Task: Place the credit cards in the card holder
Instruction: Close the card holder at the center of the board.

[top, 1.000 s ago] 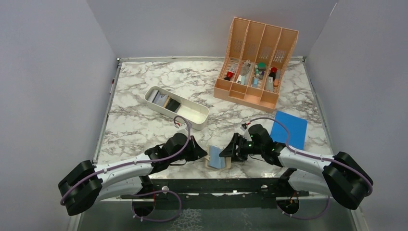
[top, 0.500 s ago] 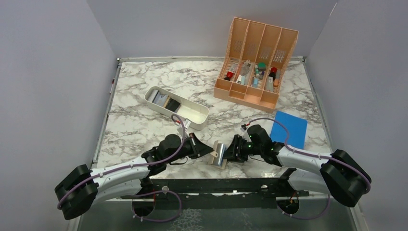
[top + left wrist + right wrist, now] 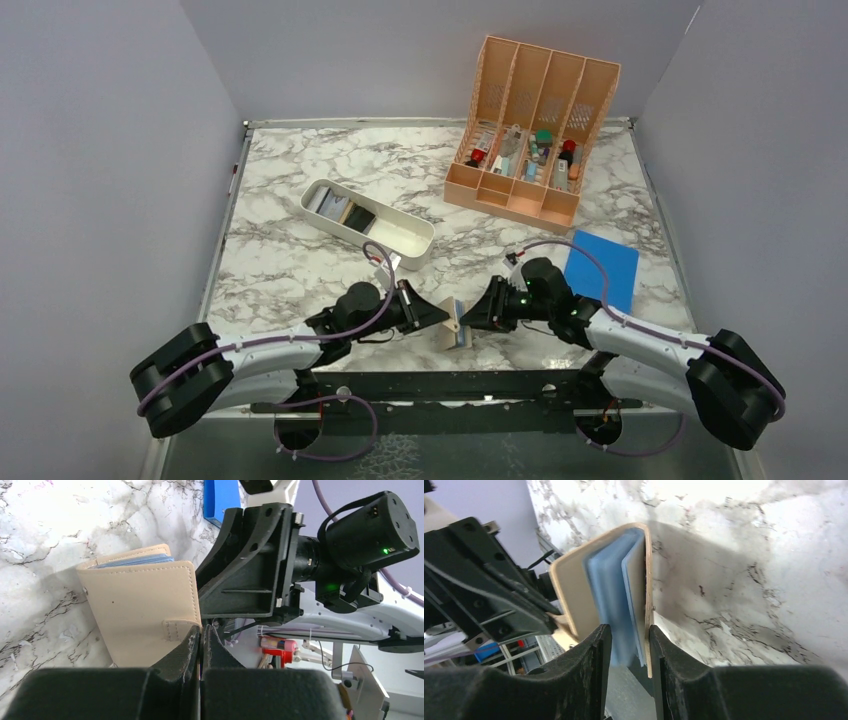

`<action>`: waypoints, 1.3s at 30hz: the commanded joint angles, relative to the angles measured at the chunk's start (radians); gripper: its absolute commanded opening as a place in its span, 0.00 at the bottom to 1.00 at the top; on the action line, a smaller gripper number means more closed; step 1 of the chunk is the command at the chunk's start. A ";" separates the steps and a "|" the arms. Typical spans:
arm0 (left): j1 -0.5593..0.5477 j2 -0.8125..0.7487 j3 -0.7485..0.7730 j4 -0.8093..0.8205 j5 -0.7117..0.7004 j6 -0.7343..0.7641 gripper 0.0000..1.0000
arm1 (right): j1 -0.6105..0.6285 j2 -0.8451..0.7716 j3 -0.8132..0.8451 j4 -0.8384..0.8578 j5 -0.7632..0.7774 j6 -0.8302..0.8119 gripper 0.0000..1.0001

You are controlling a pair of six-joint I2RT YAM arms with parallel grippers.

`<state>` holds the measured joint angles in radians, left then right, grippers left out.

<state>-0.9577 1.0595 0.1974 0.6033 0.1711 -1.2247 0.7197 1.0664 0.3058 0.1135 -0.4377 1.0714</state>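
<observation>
Pinching tab of card holder (image 3: 145,605) with left end effector (image 3: 201,632); squeezing its upright leaves from opposite side with right end effector (image 3: 628,635).

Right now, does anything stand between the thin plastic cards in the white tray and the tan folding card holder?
The left gripper, pinching the tan card holder's tab, sits on the side facing the white tray of cards. The holder is partly open.

Top view high, downward; wrist views close, opposed, sharing card holder (image 3: 142,610).
</observation>
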 commanded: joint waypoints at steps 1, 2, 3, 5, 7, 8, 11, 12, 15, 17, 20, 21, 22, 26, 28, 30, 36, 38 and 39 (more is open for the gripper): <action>-0.003 0.033 -0.012 0.118 0.031 -0.036 0.03 | 0.002 -0.036 0.015 0.057 -0.020 0.001 0.39; -0.003 0.043 -0.012 0.119 0.028 -0.035 0.04 | 0.001 -0.033 0.014 0.072 -0.023 0.000 0.39; -0.003 0.055 -0.013 0.118 0.025 -0.033 0.06 | 0.001 -0.026 0.016 0.080 -0.024 -0.003 0.39; -0.002 0.081 -0.013 0.119 0.021 -0.033 0.14 | 0.001 0.000 0.018 0.095 -0.028 0.000 0.39; -0.003 0.110 -0.012 0.118 0.022 -0.027 0.22 | 0.002 0.035 0.016 0.124 -0.045 0.014 0.43; -0.003 0.122 -0.012 0.118 0.024 -0.022 0.25 | 0.001 0.051 0.012 0.147 -0.056 0.022 0.46; -0.003 0.158 -0.013 0.119 0.025 -0.011 0.34 | 0.002 0.082 -0.011 0.227 -0.084 0.047 0.50; -0.002 0.168 -0.014 0.118 0.026 -0.005 0.35 | 0.002 0.085 -0.019 0.250 -0.084 0.054 0.52; -0.003 0.190 -0.016 0.118 0.023 0.010 0.41 | 0.002 0.079 -0.044 0.298 -0.081 0.071 0.56; -0.003 0.204 -0.016 0.118 0.021 0.020 0.43 | 0.002 0.076 -0.042 0.307 -0.081 0.068 0.58; -0.005 0.210 -0.007 0.119 0.026 0.040 0.47 | 0.003 0.080 -0.025 0.291 -0.088 0.063 0.58; -0.009 0.207 -0.002 0.119 0.027 0.046 0.48 | 0.001 0.080 -0.023 0.287 -0.089 0.061 0.58; -0.011 0.204 0.000 0.119 0.026 0.050 0.49 | 0.001 0.077 -0.022 0.287 -0.088 0.061 0.57; -0.010 0.182 -0.003 0.118 0.019 0.042 0.49 | 0.003 0.068 -0.015 0.271 -0.082 0.042 0.53; -0.011 0.167 -0.008 0.118 0.019 0.035 0.41 | 0.002 0.063 -0.008 0.241 -0.071 0.039 0.50; -0.010 0.151 -0.012 0.119 0.014 0.030 0.25 | 0.002 0.063 -0.013 0.241 -0.066 0.041 0.45; -0.011 0.108 0.017 0.119 0.032 0.024 0.12 | 0.002 0.018 0.028 0.075 0.005 -0.020 0.24; -0.018 0.115 0.036 0.129 0.048 0.022 0.12 | 0.002 -0.025 0.067 -0.088 0.077 -0.055 0.20; -0.023 0.127 0.044 0.144 0.055 0.019 0.11 | 0.002 -0.047 0.082 -0.132 0.111 -0.069 0.19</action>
<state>-0.9646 1.1900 0.1989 0.7002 0.1841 -1.2068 0.7185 1.0977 0.3046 0.2020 -0.4526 1.0771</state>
